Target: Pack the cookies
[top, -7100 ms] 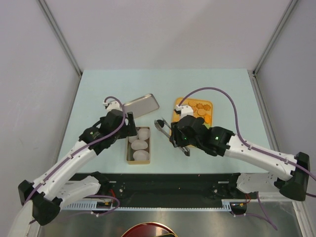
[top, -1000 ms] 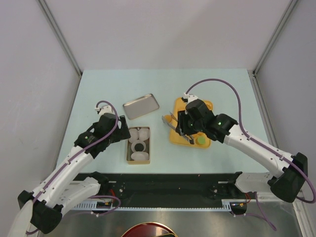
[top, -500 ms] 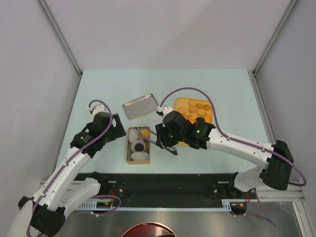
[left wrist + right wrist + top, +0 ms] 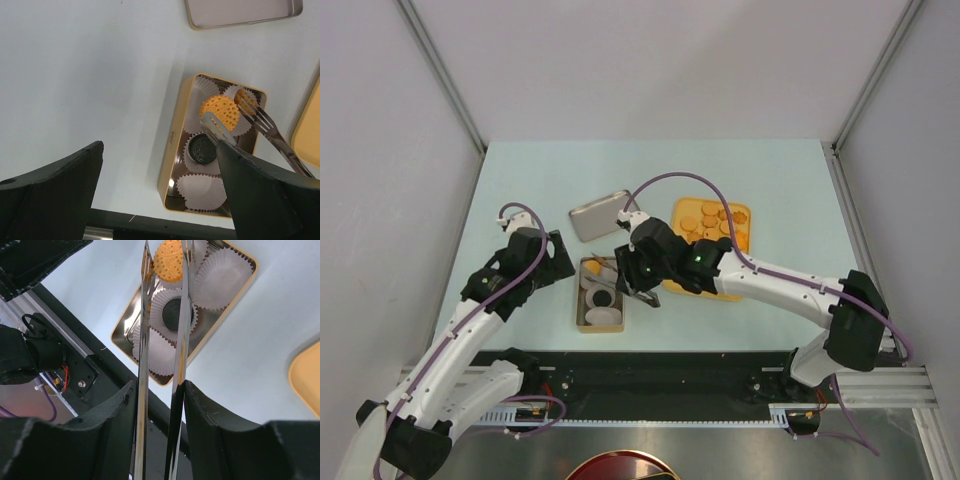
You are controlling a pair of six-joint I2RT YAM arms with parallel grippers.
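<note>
An open gold tin (image 4: 581, 305) holds white paper cups. One black cookie (image 4: 603, 297) lies in the middle cup. My right gripper (image 4: 642, 268) is shut on metal tongs (image 4: 616, 268). The tongs pinch an orange cookie (image 4: 594, 265) over the tin's far cups. It also shows in the left wrist view (image 4: 220, 111) and the right wrist view (image 4: 169, 261). The black cookie shows there too (image 4: 202, 148) (image 4: 172, 314). More orange cookies (image 4: 712, 222) lie on the orange tray (image 4: 742, 238) at the right. My left gripper (image 4: 548, 262) is open and empty, just left of the tin.
A silver tin half (image 4: 603, 215) lies tilted behind the gold tin, also in the left wrist view (image 4: 240, 11). The table's near edge and black rail (image 4: 670, 370) run just in front of the tin. The orange tray's corner shows in the right wrist view (image 4: 309, 375).
My right arm has swung left from the orange tray to over the gold tin, carrying an orange cookie in the tongs. A black cookie now lies in the middle cup. My left arm drew back left.
</note>
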